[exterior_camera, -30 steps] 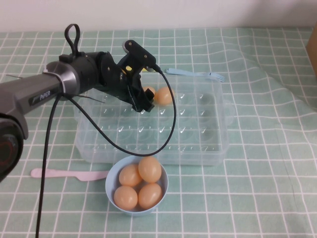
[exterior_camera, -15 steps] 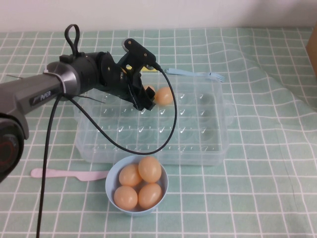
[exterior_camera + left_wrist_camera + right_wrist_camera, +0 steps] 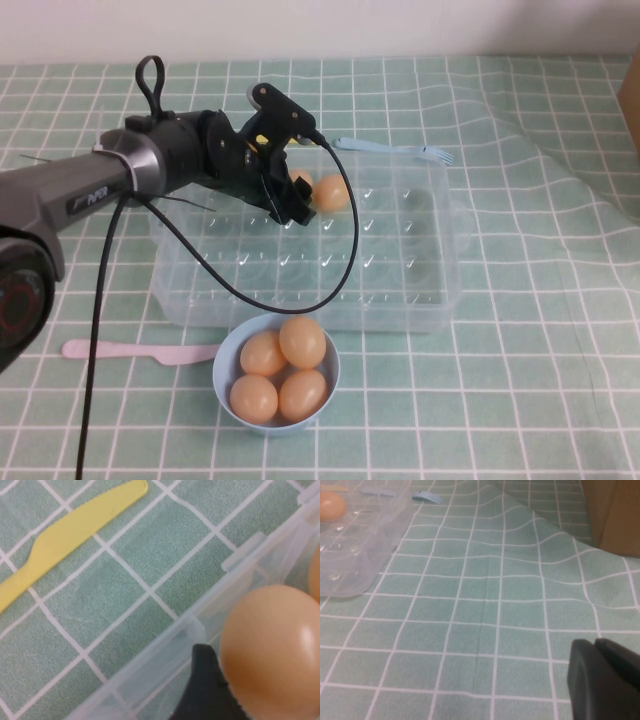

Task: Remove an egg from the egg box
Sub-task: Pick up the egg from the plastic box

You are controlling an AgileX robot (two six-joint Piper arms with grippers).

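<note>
We see a bench [image 3: 560, 340] under green checked cloth, the clear egg box [image 3: 420, 300] mid-bench. The left gripper [image 3: 292, 205] hangs over the box's far-left cups, right at the egg [image 3: 301, 183]; one dark finger [image 3: 205, 690] touches that egg, but we cannot tell if the fingers are closed on it. A second egg [image 3: 331, 193] sits just beside it. The blue bowl [image 3: 225, 362] near the box holds four eggs. The right gripper [image 3: 605, 680] is well apart over bare cloth, fingers closed.
</note>
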